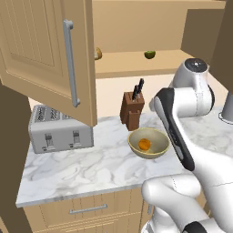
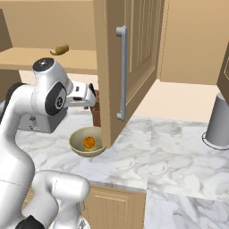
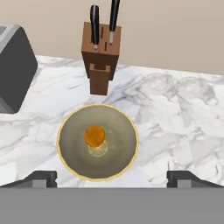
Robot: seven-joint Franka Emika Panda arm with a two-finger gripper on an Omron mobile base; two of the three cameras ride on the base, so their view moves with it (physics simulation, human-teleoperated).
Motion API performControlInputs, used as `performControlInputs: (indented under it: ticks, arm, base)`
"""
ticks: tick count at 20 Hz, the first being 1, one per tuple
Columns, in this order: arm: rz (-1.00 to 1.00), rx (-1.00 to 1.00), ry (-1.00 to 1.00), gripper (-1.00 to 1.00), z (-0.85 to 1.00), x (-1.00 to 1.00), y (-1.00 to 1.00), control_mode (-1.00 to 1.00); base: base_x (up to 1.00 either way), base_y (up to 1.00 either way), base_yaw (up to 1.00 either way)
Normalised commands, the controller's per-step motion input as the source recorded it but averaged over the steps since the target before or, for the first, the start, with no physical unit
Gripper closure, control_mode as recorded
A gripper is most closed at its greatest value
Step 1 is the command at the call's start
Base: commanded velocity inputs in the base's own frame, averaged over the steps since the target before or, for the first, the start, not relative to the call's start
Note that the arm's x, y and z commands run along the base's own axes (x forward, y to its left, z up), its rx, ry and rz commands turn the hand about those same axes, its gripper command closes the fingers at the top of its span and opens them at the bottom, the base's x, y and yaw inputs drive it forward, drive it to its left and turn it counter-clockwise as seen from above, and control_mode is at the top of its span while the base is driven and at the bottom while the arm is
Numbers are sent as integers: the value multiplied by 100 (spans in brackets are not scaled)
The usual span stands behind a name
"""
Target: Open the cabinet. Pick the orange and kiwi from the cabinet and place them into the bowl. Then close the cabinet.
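You see a white marble counter below the pincer, a beige wall ahead of it. Knife block stands just beyond; silver toaster off left, grey canister far right. Light-wood drawer fronts sit under the counter.

The robot arm is mostly shiny white, made of fat round tubes joined like big elbows. A long black strip runs down one side of one white part, and dark grey rings sit where the parts meet, with a round dark grey cap with a small pale mark in its middle on top of one joint. The gripper has two small dark grey finger tips with flat, blocky ends, and in the right base view the hand looks white with black bits at its end.
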Motion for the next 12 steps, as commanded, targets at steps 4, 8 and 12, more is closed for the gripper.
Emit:
performControlInputs:
  ticks: [4,8,12]
  arm:
    - [-5,0,-18,-100,63,-22,-9,-100]
    - [-5,0,-17,-100,56,-12,-7,-100]
    - [-3,0,-21,-100,47,0,-1,-100]
  base:
    - [0,0,0]
    - [0,0,0]
    - [0,0,0]
